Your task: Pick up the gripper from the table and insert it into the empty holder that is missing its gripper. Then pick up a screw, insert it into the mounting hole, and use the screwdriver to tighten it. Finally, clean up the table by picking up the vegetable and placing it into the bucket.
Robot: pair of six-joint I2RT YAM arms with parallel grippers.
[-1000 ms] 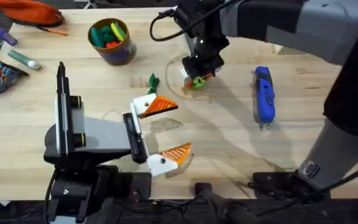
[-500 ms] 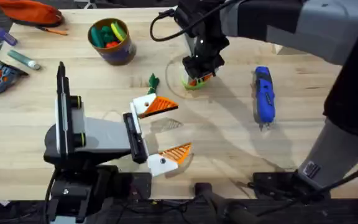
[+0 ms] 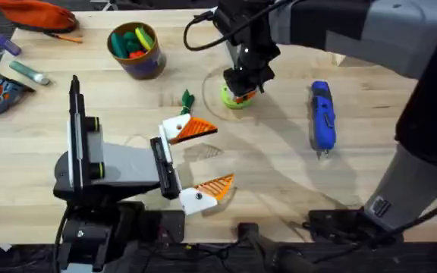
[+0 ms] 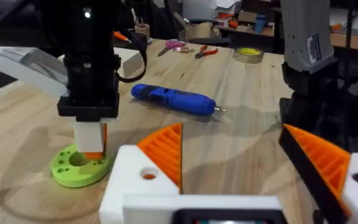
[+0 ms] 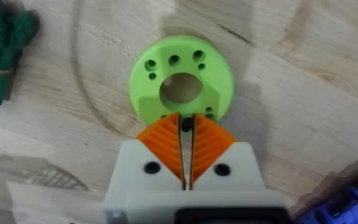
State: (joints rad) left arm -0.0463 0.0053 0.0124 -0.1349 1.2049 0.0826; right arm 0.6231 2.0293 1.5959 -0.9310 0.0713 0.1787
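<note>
bucket (image 3: 136, 50): colourful toy pieces inside | right claw (image 5: 187, 127): nearly closed over green disc (image 5: 181, 86) | left claw (image 3: 200, 161): spread, empty

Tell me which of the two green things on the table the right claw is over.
The lime-green round plastic disc with holes: the right claw, its orange pads nearly together, sits at its rim. The dark green leafy toy vegetable lies apart, nearer the left claw.

Black arms, white mounts, orange ribbed pads (image 5: 166, 146)
</note>
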